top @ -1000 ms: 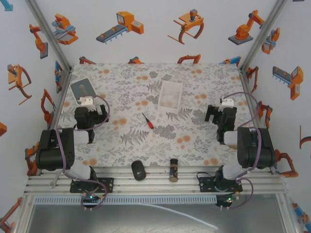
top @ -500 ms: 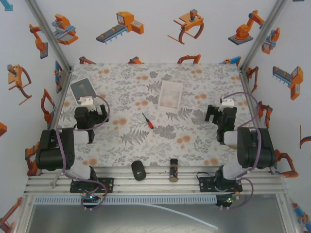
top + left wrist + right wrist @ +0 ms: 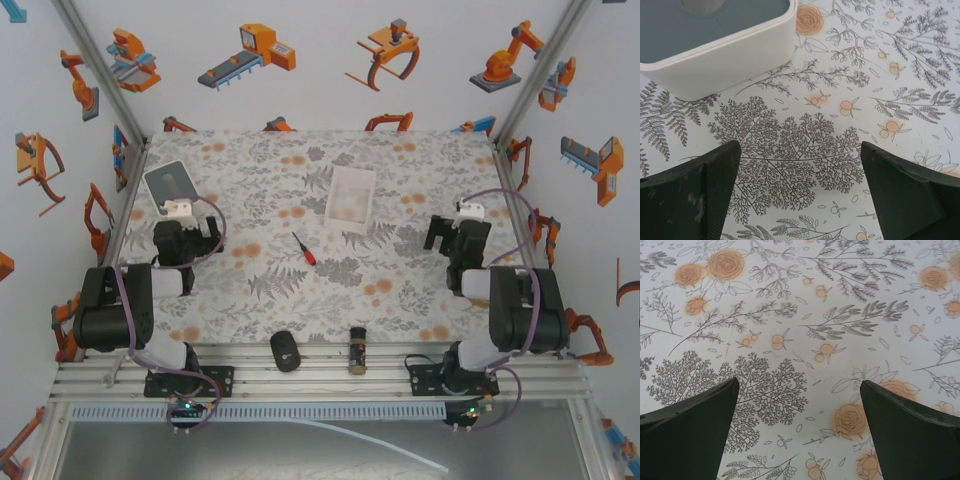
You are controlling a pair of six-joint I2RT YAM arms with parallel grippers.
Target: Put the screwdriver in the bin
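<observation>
The screwdriver (image 3: 303, 249) is seen lying flat near the middle of the floral table (image 3: 400, 300), between the arms and just short of the clear plastic bin (image 3: 351, 195). The left gripper (image 3: 799, 150) and right gripper (image 3: 799, 385) are both held spread apart and empty, well away from it. The tool is judged light, rigid and prone to rolling, so the red handle, thicker than the thin shaft, is best pinched across its width.

Screwdriver (image 3: 303, 249) mid-table (image 3: 400, 290); bin (image 3: 351, 194) behind it, slightly right, apart.
</observation>
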